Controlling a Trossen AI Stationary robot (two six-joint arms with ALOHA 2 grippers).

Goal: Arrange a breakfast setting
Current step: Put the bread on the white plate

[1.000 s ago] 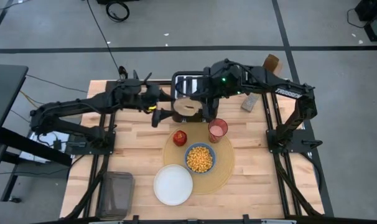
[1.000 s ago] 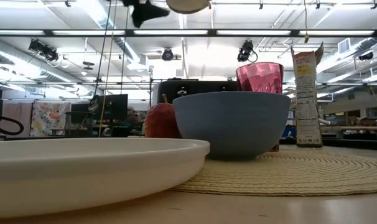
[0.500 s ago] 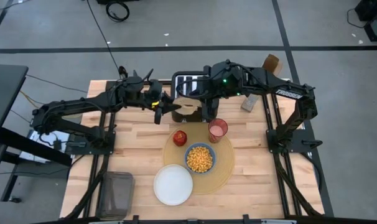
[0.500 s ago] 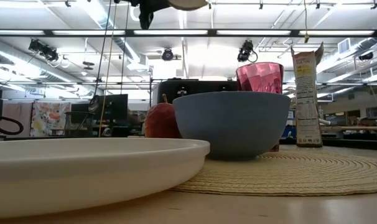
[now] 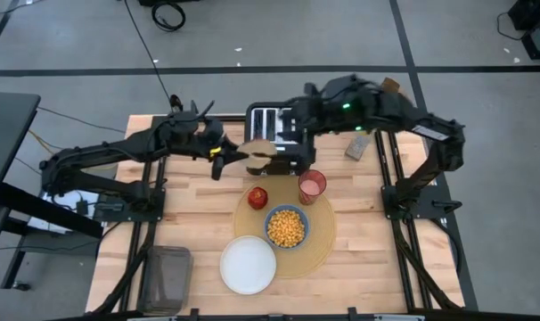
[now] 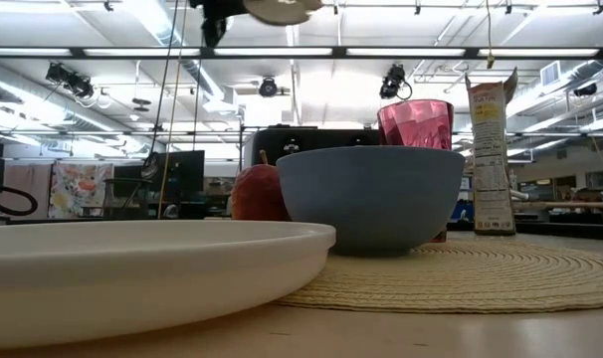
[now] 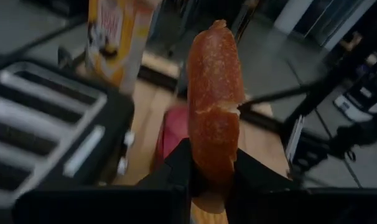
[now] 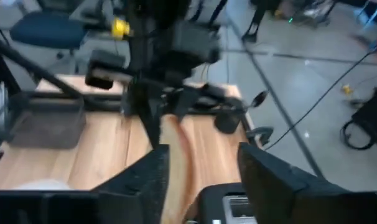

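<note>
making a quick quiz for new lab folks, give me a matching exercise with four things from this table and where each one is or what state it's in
Things:
1. bagel
2. bowl
3. plate
4. cup

Places or states:
A. bare, partly off the mat's near edge
B. pinched in the left gripper, up in the air by the toaster
C. full of yellow cereal, middle of the mat
D. pink, upright at the mat's far edge

Pairs: 1-B, 2-C, 3-A, 4-D
</note>
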